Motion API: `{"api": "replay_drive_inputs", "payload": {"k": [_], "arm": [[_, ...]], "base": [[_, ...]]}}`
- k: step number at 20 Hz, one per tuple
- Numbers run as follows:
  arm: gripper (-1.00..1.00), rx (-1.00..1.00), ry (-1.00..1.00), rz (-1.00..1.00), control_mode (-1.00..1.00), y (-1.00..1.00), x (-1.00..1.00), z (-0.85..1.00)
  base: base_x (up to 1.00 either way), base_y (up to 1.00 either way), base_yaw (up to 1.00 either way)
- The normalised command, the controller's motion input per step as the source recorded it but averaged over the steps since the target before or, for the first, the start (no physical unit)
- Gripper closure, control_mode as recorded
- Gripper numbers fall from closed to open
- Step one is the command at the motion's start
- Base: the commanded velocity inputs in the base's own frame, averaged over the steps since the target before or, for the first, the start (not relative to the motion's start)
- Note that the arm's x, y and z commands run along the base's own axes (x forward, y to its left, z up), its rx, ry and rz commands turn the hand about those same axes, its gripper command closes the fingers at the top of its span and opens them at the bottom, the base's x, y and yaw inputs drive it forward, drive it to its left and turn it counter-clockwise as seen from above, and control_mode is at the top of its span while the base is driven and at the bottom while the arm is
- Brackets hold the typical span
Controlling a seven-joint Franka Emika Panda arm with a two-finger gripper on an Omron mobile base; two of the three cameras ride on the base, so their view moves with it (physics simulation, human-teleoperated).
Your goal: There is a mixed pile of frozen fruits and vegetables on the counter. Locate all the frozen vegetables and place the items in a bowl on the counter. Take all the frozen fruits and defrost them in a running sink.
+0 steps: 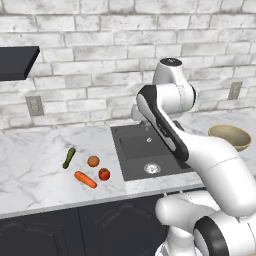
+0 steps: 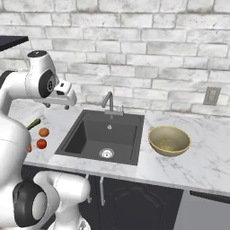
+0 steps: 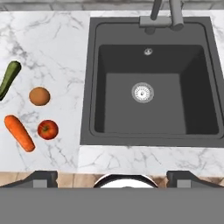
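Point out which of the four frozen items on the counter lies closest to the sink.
The shiny red fruit. It lies nearest the sink's left rim; the dull orange fruit, carrot and green stick lie farther left.

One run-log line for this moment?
gripper: open, empty, above sink | cucumber, carrot, orange fruit, apple: on counter | bowl: empty

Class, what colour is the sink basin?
The sink basin is matte black, seen best in the hand view.
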Motion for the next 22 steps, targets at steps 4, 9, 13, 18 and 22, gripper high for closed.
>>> {"api": "replay_drive_inputs", "payload": {"k": [4,9,13,18,22], "arm": [[-1.0,0.0,0.0,-0.01,-1.0,0.38,0.12,-0.06],[-1.0,0.0,0.0,-0.01,-1.0,0.26,0.16,-0.04],[-1.0,0.0,0.0,-0.01,-1.0,0.11,0.23,0.0],[-1.0,0.0,0.0,-0.02,-1.0,0.06,0.3,-0.01],[-1.0,0.0,0.0,-0.06,-1.0,0.13,0.36,-0.06]], "base": [[0.0,0.0,0.0],[0.0,0.0,0.0],[0.0,0.0,0.0],[0.0,0.0,0.0],[0.0,0.0,0.0]]}}
